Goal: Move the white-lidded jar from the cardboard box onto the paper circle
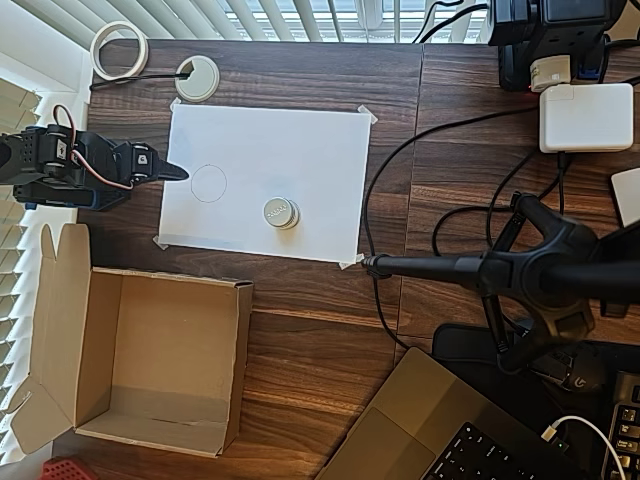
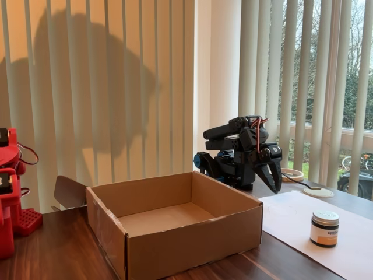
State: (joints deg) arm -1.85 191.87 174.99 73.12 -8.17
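Cardboard box [image 2: 175,224] nearest, white-lidded jar [image 1: 281,213] beside paper circle [image 1: 209,183].

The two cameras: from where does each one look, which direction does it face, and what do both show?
Overhead view: sits above the desk, faces straight down on the taped white paper sheet; the folded black arm's gripper points right.
Fixed view: stands low at the desk's edge, faces the window blinds across the open brown cardboard box; gripper hangs down.
Shared: box, paper, arm and small white-lidded jar.
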